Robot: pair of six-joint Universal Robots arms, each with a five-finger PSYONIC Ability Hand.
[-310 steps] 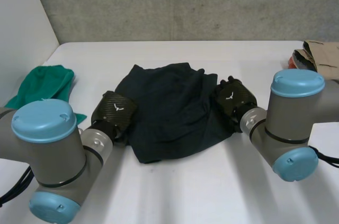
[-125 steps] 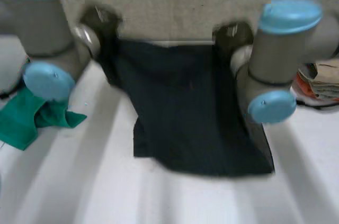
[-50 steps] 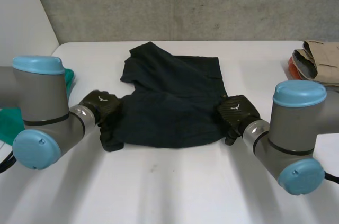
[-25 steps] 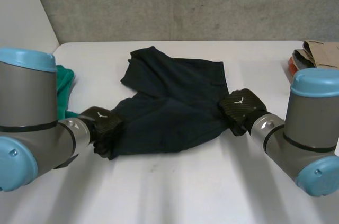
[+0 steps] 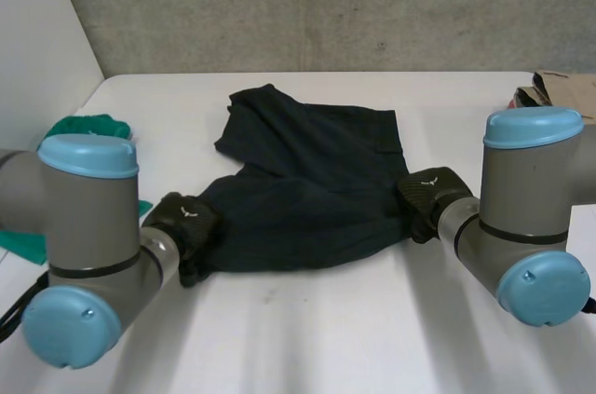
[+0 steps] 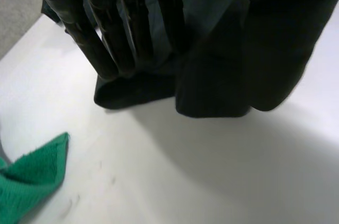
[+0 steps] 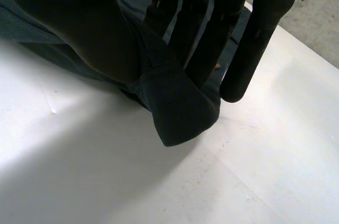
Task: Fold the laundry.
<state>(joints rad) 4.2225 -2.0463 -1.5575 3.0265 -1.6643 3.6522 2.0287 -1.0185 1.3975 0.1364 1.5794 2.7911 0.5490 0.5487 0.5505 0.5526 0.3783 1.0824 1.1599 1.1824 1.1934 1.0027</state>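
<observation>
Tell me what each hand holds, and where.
Both pinch the dark navy cloth garment: the left hand at its near left corner, the right hand at its near right corner.

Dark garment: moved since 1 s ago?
Yes. The dark garment slid slightly toward the robot, away from the far edge of the table.

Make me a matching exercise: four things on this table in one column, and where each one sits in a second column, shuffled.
Things:
1. dark garment
2. green cloth
3. tan folded pile
4. left hand

Places:
A. at the right edge of the table
B. on the garment's near left corner
C. spread out in the middle
D. at the left side

Pairs: 1-C, 2-D, 3-A, 4-B
</observation>
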